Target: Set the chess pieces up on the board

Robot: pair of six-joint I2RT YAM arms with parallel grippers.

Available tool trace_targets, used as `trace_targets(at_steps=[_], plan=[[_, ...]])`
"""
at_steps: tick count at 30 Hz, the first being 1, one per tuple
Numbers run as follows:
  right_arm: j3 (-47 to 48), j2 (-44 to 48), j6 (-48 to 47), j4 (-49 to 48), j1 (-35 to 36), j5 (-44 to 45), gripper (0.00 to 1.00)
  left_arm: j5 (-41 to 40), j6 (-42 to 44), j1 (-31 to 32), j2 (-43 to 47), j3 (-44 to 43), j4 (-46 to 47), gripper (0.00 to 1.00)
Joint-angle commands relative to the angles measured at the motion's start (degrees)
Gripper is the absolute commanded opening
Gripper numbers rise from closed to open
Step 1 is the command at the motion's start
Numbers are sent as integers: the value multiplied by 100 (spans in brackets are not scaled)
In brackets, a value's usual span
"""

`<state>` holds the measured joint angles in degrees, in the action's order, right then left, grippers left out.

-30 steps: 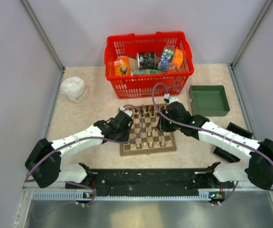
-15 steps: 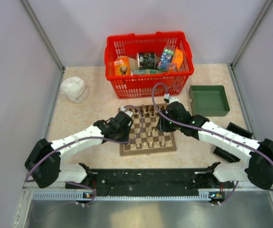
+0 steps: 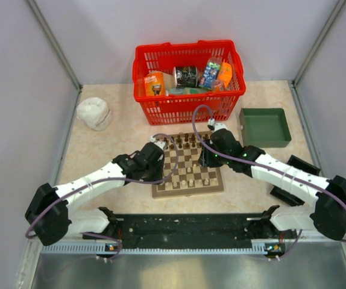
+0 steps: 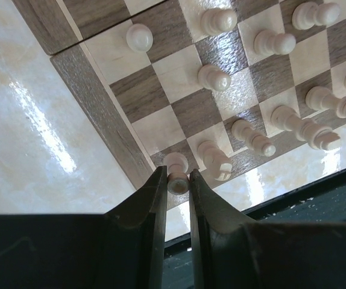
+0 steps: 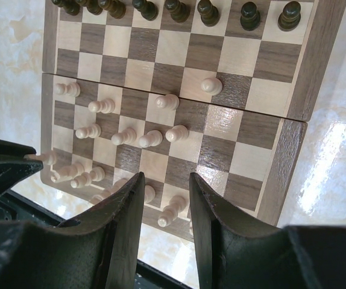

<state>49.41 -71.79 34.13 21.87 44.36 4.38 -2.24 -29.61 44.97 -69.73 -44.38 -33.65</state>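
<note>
The board (image 3: 188,190) lies between my arms, with dark chess pieces (image 5: 176,9) lined along its far edge and pale chess pieces (image 5: 150,139) scattered over its near half. My left gripper (image 4: 177,180) is shut on a pale rook (image 4: 178,182) at the board's (image 4: 185,111) near left corner. Other pale pieces (image 4: 214,78) stand beyond it. My right gripper (image 5: 165,177) hovers open over the near right squares of the board (image 5: 254,129), nothing between its fingers. In the top view the left gripper (image 3: 159,146) and right gripper (image 3: 208,158) flank the board.
A red basket (image 3: 188,81) full of packets stands just behind the board. A green tray (image 3: 264,126) sits at the back right and a white bundle (image 3: 94,113) at the back left. Black blocks (image 3: 293,180) lie under the right arm.
The left gripper's fingers have closed onto the pale rook, and the left arm has shifted slightly to the left. The right arm has not moved.
</note>
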Motion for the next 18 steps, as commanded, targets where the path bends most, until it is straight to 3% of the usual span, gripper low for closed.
trace_targets(at_steps=[1,18], plan=[[96,-2,6,-218,-59,-34,36,119,-142,47,127,175,60,21],[87,-28,15,-236,-59,-43,36,198,-107,73,-49,149,78,21]])
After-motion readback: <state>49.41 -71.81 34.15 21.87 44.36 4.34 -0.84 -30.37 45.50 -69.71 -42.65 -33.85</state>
